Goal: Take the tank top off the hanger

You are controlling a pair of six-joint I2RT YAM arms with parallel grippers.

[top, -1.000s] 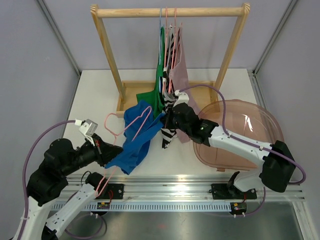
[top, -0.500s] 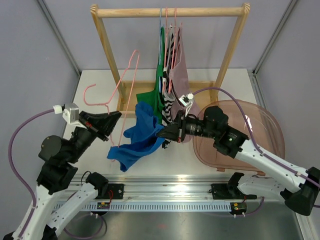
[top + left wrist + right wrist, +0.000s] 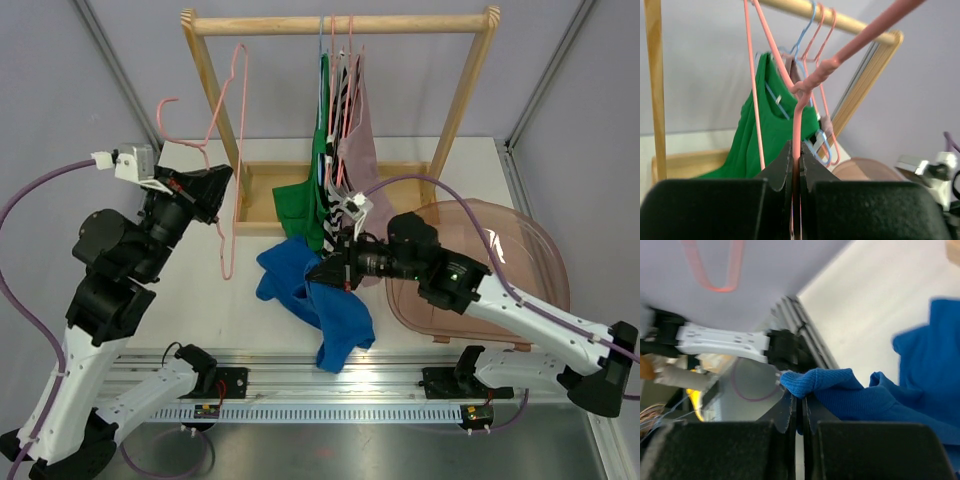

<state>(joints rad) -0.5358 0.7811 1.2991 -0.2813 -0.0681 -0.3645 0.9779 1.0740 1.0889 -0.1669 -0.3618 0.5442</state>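
The left jaws are clenched on one shoulder wire of the pink hanger (image 3: 797,125), just below its twisted hook. The right jaws are pinched shut on a fold of the blue tank top (image 3: 840,390).

Half a second ago the top was stretched between the two arms, with the hanger at mid-left of the overhead view. Now the hanger is raised toward the upper left, beside the left post of the wooden rack (image 3: 340,22), and no blue cloth is on it. The tank top hangs from the right jaws alone at lower centre and droops toward the near edge of the table (image 3: 190,290). By this reading the garment is off the hanger, and only setting it down remains.

The hanger's lower bar is cut off in the left wrist view, and the other hung garments (image 3: 340,130) blur behind it. The right wrist view is smeared. Whether the hem touches the table, and where the straps lie, cannot be made out. The translucent tub (image 3: 520,260) sits at right, behind the right arm.
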